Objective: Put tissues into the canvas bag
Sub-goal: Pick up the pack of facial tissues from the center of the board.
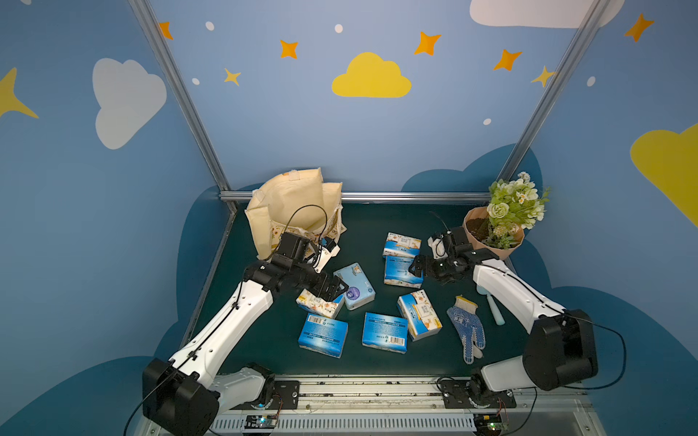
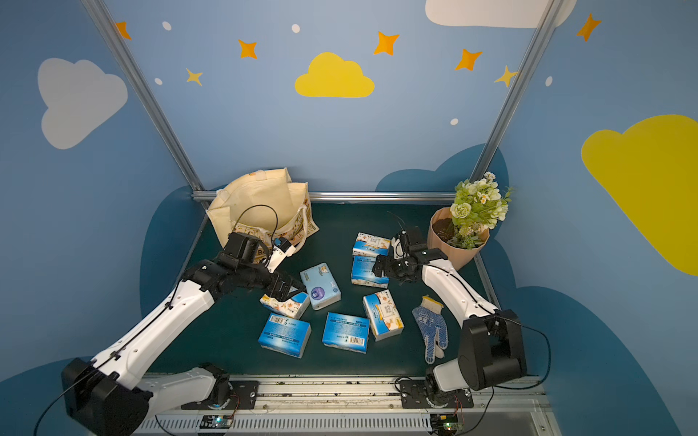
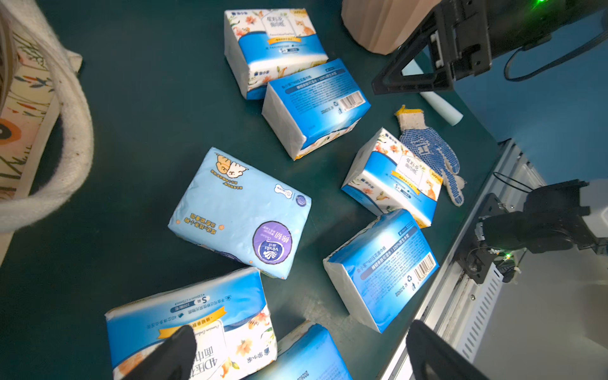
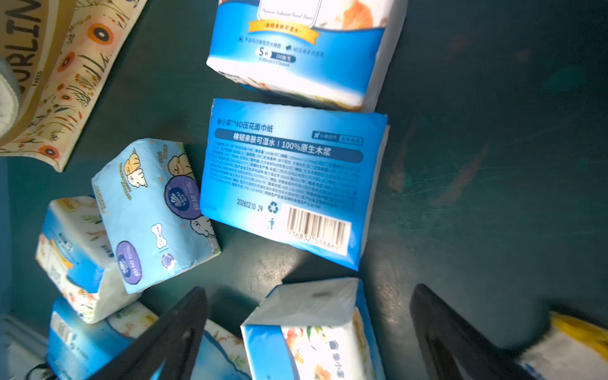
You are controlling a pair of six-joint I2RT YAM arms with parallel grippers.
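Observation:
Several tissue packs lie scattered on the dark green table point(image 1: 264, 339). The pale blue pack with a purple circle point(image 1: 355, 285) point(image 3: 243, 210) sits near the middle. My left gripper point(image 1: 336, 288) point(image 3: 301, 332) hovers open over a floral pack point(image 1: 319, 305) point(image 3: 197, 322), gripping nothing. My right gripper point(image 1: 415, 266) point(image 4: 309, 292) is open above a blue barcode pack point(image 1: 400, 273) point(image 4: 289, 184), next to another floral pack point(image 1: 402, 245). The cream canvas bag point(image 1: 294, 207) point(image 2: 260, 204) stands open at the back left, behind the left arm.
A peach flower pot point(image 1: 487, 234) with green flowers stands at the back right, close to the right arm. A blue-dotted work glove point(image 1: 466, 324) and a pale blue tool point(image 1: 494, 309) lie at the right. A metal rail point(image 1: 377, 385) runs along the front.

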